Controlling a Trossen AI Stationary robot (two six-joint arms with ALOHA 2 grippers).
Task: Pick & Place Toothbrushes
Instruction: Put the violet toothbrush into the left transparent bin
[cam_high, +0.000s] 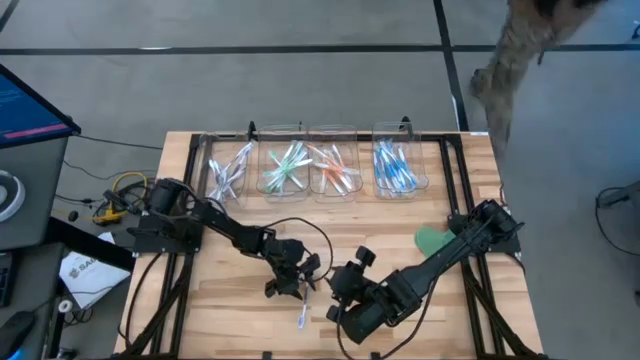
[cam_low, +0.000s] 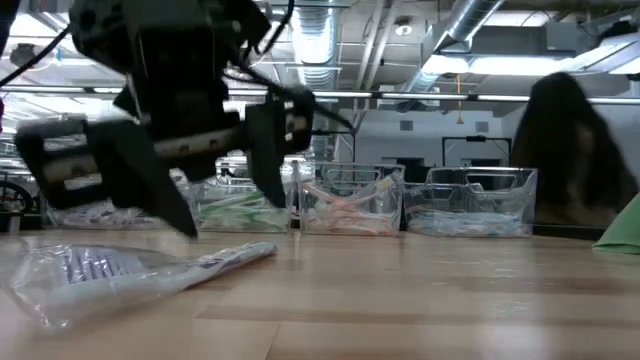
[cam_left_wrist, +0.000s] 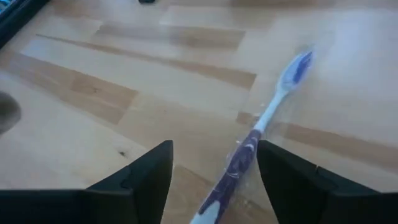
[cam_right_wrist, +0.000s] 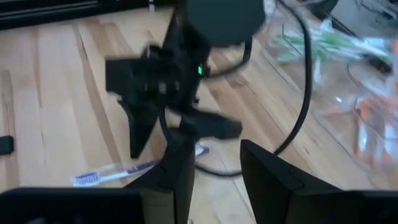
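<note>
One toothbrush (cam_left_wrist: 249, 149) with a purple handle and blue-purple head lies flat on the wooden table in a clear wrapper (cam_low: 150, 268), near the front edge (cam_high: 303, 317). My left gripper (cam_left_wrist: 211, 171) is open just above it, a finger on either side of the handle, touching nothing; in the low view (cam_low: 230, 215) its tips are clear of the wrapper. My right gripper (cam_right_wrist: 217, 168) is open a little to the right (cam_high: 334, 300), facing the left gripper and the toothbrush (cam_right_wrist: 112, 175). More toothbrushes fill the bins.
Four clear bins stand in a row along the table's far side, holding purple-white (cam_high: 230, 170), green (cam_high: 285, 168), orange (cam_high: 335, 168) and blue (cam_high: 395, 168) toothbrushes. A green leaf-shaped piece (cam_high: 432, 239) lies right of centre. A person (cam_high: 520, 50) stands beyond the far right corner.
</note>
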